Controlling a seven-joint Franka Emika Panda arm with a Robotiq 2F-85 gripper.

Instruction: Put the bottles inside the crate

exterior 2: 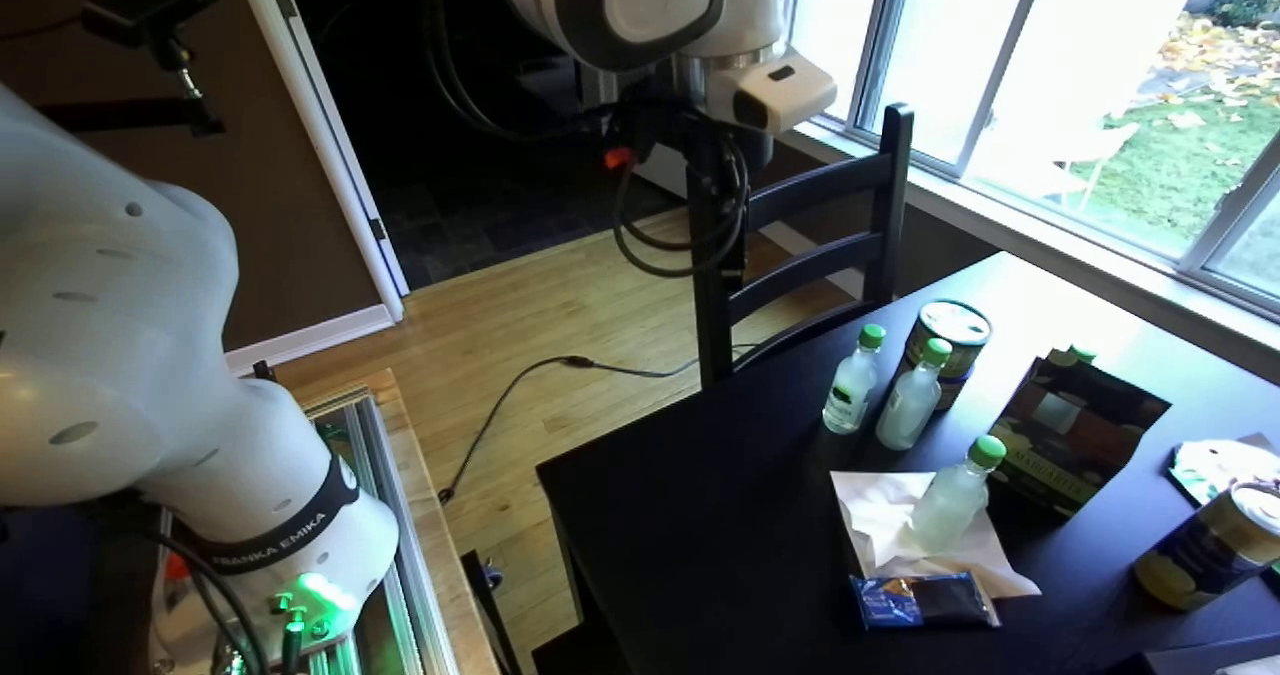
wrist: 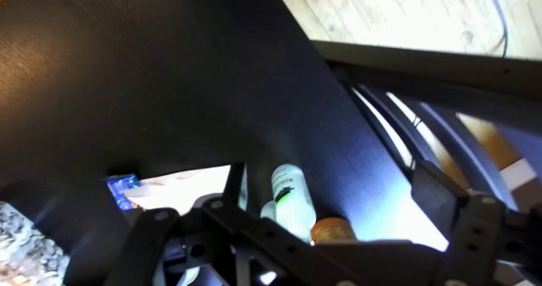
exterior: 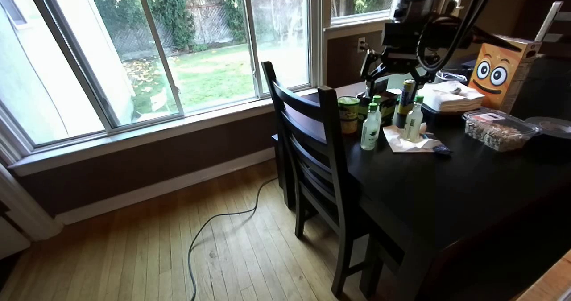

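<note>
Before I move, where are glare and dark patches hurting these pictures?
In both exterior views, the window washes out in part; in an exterior view, the crate reads dark against the dark table, though the bottles show clearly; in the wrist view, the paper burns out white and glare whitens the table near the gripper.
</note>
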